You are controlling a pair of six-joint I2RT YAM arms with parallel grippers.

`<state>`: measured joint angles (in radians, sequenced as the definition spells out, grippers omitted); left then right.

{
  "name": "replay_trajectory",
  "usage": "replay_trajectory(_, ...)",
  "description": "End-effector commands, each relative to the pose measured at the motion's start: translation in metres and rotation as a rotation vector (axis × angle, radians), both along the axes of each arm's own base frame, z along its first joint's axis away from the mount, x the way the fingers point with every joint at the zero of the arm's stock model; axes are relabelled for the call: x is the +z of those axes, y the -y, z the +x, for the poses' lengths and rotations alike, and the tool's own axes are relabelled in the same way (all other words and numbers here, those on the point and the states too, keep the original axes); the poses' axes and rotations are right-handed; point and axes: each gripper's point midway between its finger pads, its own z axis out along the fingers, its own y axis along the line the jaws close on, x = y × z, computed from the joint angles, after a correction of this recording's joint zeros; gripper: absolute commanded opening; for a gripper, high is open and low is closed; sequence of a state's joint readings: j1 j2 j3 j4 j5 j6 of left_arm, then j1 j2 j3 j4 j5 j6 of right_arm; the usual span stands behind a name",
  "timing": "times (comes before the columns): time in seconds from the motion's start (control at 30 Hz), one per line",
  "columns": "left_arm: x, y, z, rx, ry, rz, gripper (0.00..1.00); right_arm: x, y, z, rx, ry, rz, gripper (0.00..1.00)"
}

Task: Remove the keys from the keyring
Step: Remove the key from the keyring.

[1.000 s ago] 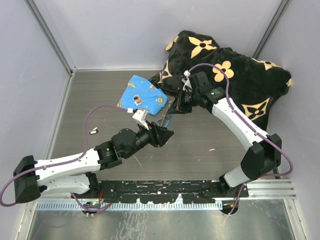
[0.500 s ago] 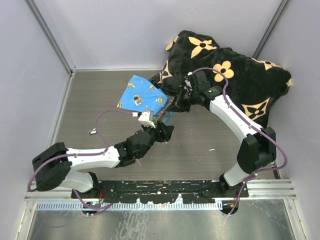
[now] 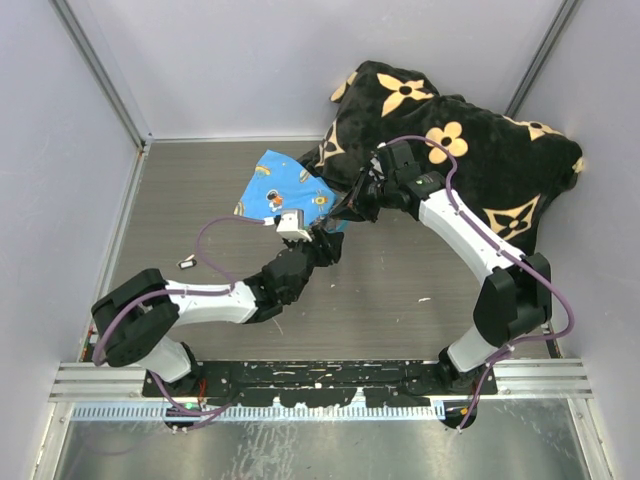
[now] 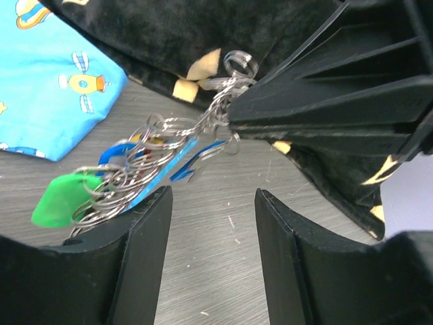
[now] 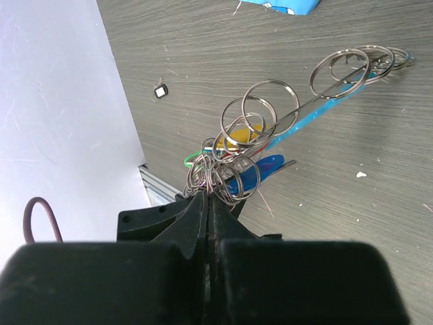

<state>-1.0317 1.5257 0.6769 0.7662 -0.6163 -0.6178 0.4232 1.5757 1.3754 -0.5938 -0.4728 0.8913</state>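
Grey wood-grain table (image 3: 410, 285) filled the floor of a pale-walled booth. A black plush blanket (image 3: 480, 150) patterned with tan flowers was heaped at the back right, and a blue printed cloth (image 3: 285, 190) lay flat just beside it. The right gripper (image 5: 208, 203) was pinched tight on the keyring (image 5: 260, 112), a tangle of linked silver rings with a light-blue strip. It held the keyring off the table near the blanket's front edge. The keys (image 4: 57, 200) hung low in the bunch, showing green, blue and yellow plastic heads. The left gripper (image 4: 213, 203) sat just under the bunch, its fingers moderately apart with nothing between them. The green head lay right by one finger, but contact could not be told. A small dark-and-white scrap (image 3: 186, 264) lay well off to the left.
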Motion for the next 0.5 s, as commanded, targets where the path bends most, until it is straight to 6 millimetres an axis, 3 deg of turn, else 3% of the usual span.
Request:
replay_trajectory(0.0, 0.049, -0.001, 0.017, 0.077, 0.086, -0.111, 0.52, 0.03, -0.01, 0.014, -0.004, 0.073, 0.076, 0.01)
replay_trajectory(0.17, 0.055, -0.008, 0.023, 0.138, 0.083, -0.077, 0.51, 0.027, -0.01, 0.017, -0.014, 0.072, 0.067, 0.01)
replay_trajectory(0.47, 0.045, -0.021, 0.033, 0.216, 0.014, 0.007, 0.44, 0.029, -0.012, 0.018, -0.014, 0.068, 0.08, 0.01)
